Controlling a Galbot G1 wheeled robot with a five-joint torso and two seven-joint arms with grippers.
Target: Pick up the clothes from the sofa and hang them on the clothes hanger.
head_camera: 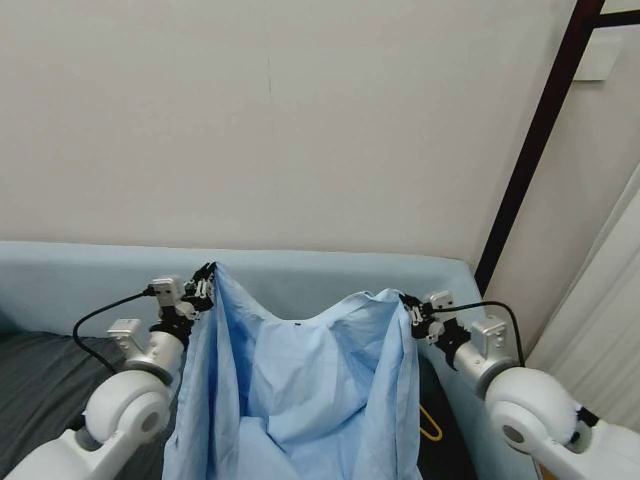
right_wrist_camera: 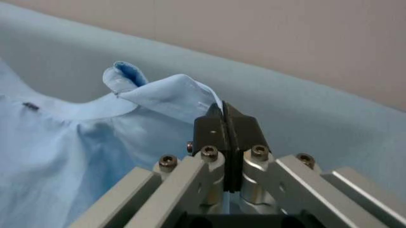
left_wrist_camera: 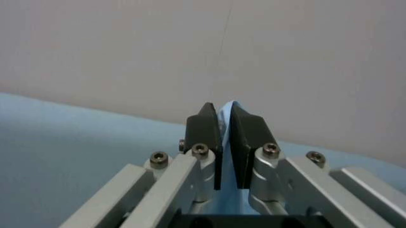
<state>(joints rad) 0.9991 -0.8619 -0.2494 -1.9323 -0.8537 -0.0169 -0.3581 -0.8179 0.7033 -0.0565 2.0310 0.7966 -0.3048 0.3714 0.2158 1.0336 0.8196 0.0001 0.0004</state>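
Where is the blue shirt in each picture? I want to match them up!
Head view: the blue shirt hangs in the lower middle, stretched between the left pincer and the right pincer.
Left wrist view: a thin blue sliver is pinched in the left pincer.
Right wrist view: it spreads out beside the right pincer, with one edge clamped in it.
Shared landmark: the pale blue sofa back behind the shirt.

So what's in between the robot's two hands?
A light blue shirt. The left gripper and right gripper each pinch its top edge, and it sags between them, seen in the head view.
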